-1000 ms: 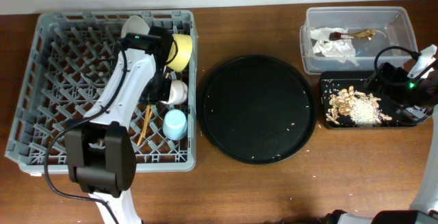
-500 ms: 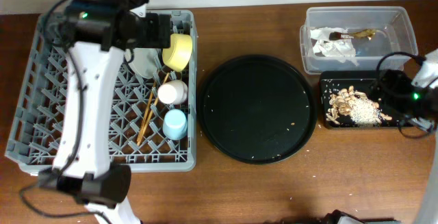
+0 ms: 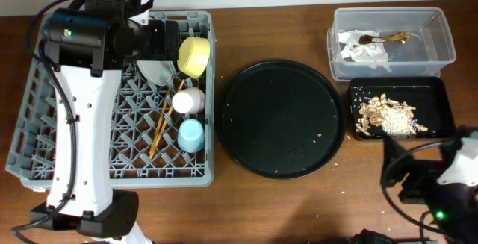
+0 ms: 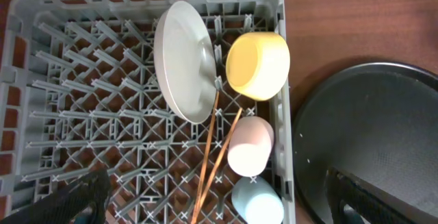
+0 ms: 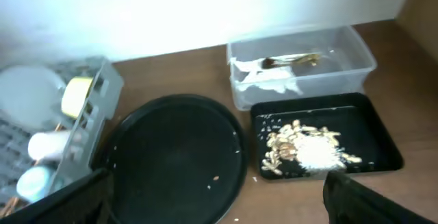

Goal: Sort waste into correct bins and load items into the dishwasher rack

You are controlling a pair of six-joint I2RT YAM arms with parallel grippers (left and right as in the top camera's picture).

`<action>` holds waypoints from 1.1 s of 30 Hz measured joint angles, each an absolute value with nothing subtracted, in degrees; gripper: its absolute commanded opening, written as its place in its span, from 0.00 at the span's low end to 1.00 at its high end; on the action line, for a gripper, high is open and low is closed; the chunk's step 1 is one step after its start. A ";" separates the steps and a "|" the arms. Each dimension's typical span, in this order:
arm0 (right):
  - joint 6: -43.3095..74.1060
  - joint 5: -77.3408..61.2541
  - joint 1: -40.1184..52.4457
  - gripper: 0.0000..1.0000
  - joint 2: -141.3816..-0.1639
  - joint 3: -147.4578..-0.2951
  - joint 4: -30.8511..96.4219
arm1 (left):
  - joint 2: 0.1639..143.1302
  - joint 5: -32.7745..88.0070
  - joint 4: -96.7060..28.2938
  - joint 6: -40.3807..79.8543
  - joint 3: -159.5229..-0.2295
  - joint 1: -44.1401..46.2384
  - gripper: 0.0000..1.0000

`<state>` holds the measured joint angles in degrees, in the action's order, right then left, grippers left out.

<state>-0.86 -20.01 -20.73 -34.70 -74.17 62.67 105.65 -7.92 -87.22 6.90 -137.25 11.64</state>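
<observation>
Five dishes sit in the rack: the plate on edge toward its back, the yellow bowl in its back right corner, the pink cup and blue cup down its right side, the chopsticks slanting beside them. Well right of the rack, napkins and wrapper lie in the clear tub, food scraps in the black tray. Sorting and loading look finished; I judge only parking the arms remains. The left gripper hangs over the rack, the right gripper far to its right, both spread wide and empty. Stray crumbs dot the round tray just right of the rack; nothing blocks either arm.
</observation>
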 measured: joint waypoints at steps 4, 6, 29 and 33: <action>-1.32 -17.10 -13.58 0.98 -18.48 -40.93 34.24 | 105.65 -7.92 -87.22 6.90 -137.27 11.64 0.99; -1.21 -16.36 -10.02 0.98 -11.90 -24.84 12.69 | 105.67 -7.88 -87.26 6.92 -137.27 11.64 0.99; 3.07 -9.04 -4.82 0.98 -0.80 -0.69 3.46 | 105.51 -7.97 -84.18 6.92 -136.94 11.57 0.99; 3.09 -8.86 -4.82 0.98 -0.80 -0.69 3.51 | 86.35 -7.92 -56.66 6.92 -103.83 9.78 0.99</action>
